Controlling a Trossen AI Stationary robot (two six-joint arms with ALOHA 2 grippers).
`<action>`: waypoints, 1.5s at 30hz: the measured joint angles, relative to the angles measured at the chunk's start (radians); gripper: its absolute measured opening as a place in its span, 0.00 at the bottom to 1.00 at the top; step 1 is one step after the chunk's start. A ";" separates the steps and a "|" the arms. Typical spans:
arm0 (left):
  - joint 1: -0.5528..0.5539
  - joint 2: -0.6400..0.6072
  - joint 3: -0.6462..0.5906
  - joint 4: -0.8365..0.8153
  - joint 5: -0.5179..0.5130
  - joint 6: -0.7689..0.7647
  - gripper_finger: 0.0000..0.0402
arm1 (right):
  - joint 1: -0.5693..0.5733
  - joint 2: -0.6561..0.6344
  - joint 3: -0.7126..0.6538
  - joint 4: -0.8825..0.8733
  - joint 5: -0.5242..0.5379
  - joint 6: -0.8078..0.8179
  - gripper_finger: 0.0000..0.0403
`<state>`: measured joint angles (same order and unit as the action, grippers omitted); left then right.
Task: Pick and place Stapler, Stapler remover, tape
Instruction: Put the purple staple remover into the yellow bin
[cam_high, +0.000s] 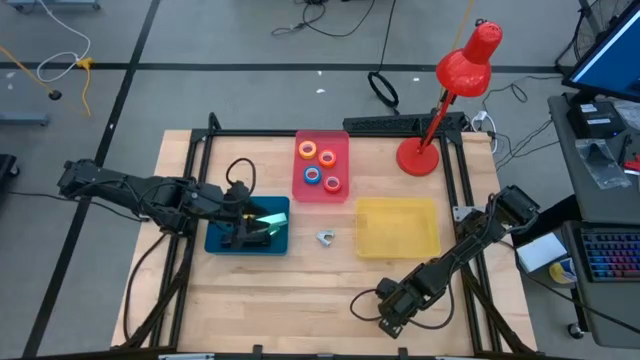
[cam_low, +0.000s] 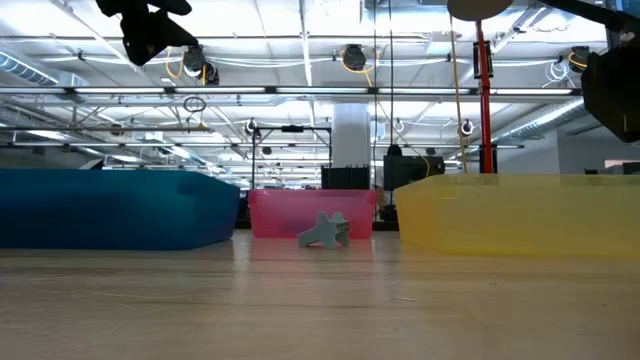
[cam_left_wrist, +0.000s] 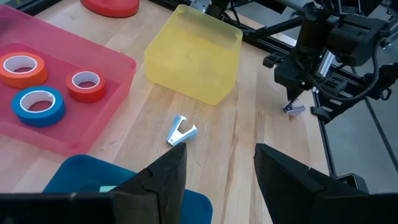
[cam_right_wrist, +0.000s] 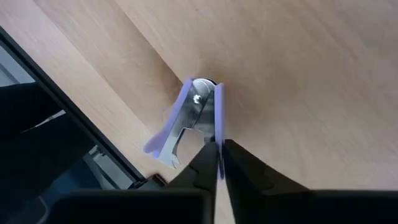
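A green stapler (cam_high: 268, 220) lies in the blue tray (cam_high: 215, 242). My left gripper (cam_left_wrist: 217, 158) hovers open over that tray, fingers clear of the stapler (cam_left_wrist: 106, 188). Four tape rolls, two orange (cam_left_wrist: 20, 67), one blue (cam_left_wrist: 38, 104) and one red, lie flat in the pink tray (cam_high: 300, 192). A grey staple remover (cam_high: 325, 237) rests on the table between the trays. My right gripper (cam_right_wrist: 220, 144) is near the table's near right corner (cam_high: 390, 318), shut on a second, purple staple remover (cam_right_wrist: 189, 118). My right gripper pinches one purple wing (cam_right_wrist: 218, 115) of the staple remover between its two fingertips, which lie along that wing. The remover sticks out beyond the fingers, its metal jaws (cam_right_wrist: 200, 99) and other wing free. Whether it touches the table, I cannot tell.
The yellow tray (cam_high: 432, 245) stands between the pink tray and my right arm. A red desk lamp (cam_high: 418, 158) stands at the far right corner. A black metal frame (cam_high: 195, 160) runs around the table. Bare wood lies along the near edge.
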<state>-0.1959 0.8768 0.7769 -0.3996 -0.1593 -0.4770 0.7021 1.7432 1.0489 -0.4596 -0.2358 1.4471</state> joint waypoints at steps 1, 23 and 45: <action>0.000 0.000 0.000 0.000 0.000 0.000 0.46 | 0.000 0.000 0.000 0.001 -0.001 0.000 0.03; -0.022 -0.081 -0.229 0.347 0.230 0.270 0.46 | -0.084 -0.361 -0.001 -0.213 0.232 -0.032 0.00; -0.018 -0.588 -0.531 0.344 0.011 0.294 0.46 | -0.756 -0.387 -0.001 -0.590 0.208 -0.816 0.00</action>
<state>-0.2142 0.2886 0.2459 -0.0559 -0.1482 -0.1832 -0.0536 1.3561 1.0477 -1.0497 -0.0275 0.6311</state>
